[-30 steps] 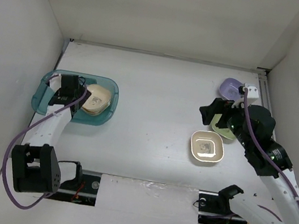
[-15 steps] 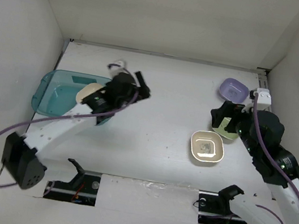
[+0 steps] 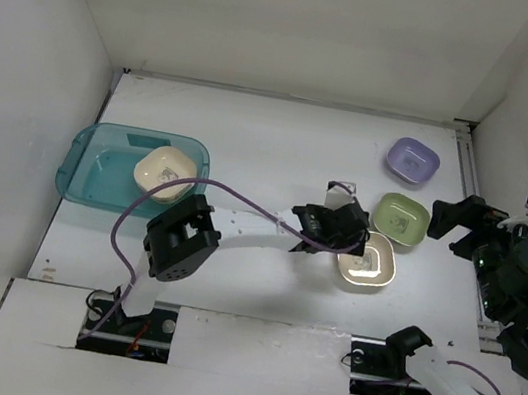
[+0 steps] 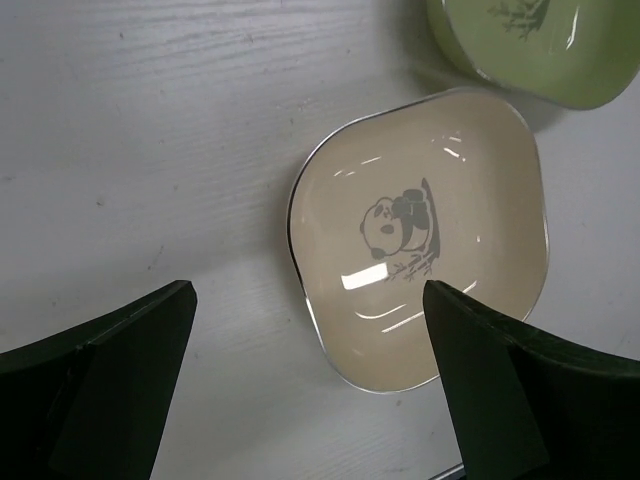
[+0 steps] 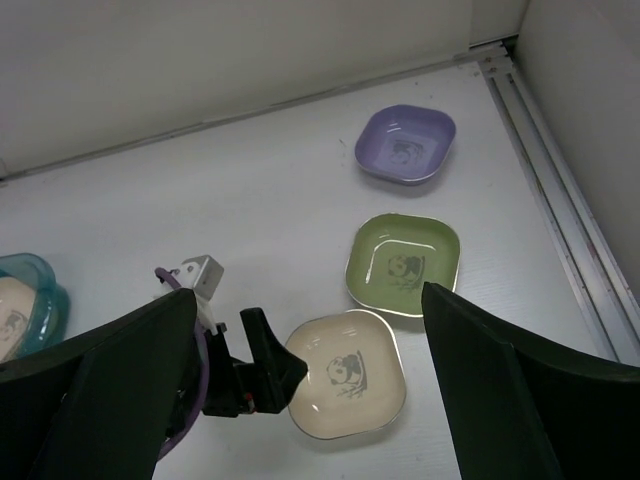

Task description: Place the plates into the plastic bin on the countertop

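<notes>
The left gripper [image 4: 308, 292], jaws spread wide above the cream square shallow dish [image 4: 420, 300] on the white surface [image 4: 150, 120], should descend to straddle one rim wall before closing.

top: overhead, whole countertop [image 3: 282, 150] | left wrist: close, downward | right wrist: higher, oblique | shared: cream plate [image 4: 470, 300]

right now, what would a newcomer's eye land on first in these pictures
The left arm, stretched right across the white countertop, with the left gripper open over a cream panda-marked dish. Next, the translucent teal bin at the left, holding a second cream dish, and the green dish and purple dish lined up at the right.
</notes>
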You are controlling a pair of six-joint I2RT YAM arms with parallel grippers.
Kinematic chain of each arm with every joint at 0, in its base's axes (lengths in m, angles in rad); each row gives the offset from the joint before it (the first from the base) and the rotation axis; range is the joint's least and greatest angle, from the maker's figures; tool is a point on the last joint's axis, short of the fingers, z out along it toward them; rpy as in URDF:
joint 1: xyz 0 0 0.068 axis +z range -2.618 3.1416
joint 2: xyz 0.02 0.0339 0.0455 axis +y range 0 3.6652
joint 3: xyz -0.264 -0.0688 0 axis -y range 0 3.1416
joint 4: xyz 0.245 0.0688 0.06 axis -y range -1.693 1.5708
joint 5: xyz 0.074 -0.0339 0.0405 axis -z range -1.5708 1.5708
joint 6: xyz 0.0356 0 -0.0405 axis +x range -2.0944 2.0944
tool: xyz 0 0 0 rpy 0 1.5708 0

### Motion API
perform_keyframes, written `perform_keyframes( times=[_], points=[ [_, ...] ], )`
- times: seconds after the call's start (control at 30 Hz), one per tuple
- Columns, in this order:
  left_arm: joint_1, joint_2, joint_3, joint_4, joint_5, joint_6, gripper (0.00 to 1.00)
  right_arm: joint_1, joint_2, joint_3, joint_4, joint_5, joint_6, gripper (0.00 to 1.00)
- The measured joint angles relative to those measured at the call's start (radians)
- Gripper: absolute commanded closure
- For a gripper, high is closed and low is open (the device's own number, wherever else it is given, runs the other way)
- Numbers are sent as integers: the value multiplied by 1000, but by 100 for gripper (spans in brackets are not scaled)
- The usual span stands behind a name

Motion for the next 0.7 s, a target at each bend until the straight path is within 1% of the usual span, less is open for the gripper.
perform_keyframes(
  times=[0.1, 0.13, 0.2, 0.23, 0.27, 0.4, 0.43, 0.47, 0.5, 0.53, 0.6, 0.7],
  points=[
    [-15, 24, -6, -10, 7, -21, 11, 0, -2, -2, -19, 0, 0, 0],
    [-15, 31, -6, -9, 7, -27, 19, 0, -6, -5, -21, 0, 0, 0],
    [-11, 49, -5, -5, 6, -35, 26, 0, -14, -13, -21, -2, 0, 0],
    [-10, 61, -5, -5, 6, -41, 33, 0, -19, -16, -22, -5, 0, 0],
    [-7, 75, -5, -5, 7, -48, 49, 0, -21, -19, -22, -10, 0, 0],
    [4, 114, -20, 12, 3, -70, 49, 0, -25, -21, -19, -32, -4, 0],
    [8, 105, -37, 28, 7, -77, 56, 0, -26, -22, -16, -37, -5, 0],
    [12, 100, -51, 38, 4, -80, 72, 0, -27, -24, -15, -42, -6, 0],
    [20, 87, -82, 66, 9, -93, 91, 0, -29, -24, -15, -47, -7, 0],
    [31, 74, -113, 74, 11, -104, 100, 0, -29, -26, -11, -51, -8, 0],
    [56, 31, -163, 97, 5, -128, 100, 0, -31, -32, 0, -59, -8, 0],
    [105, -79, -277, 55, -45, -143, 100, 0, -32, -39, 4, -71, -8, 0]
  ],
)
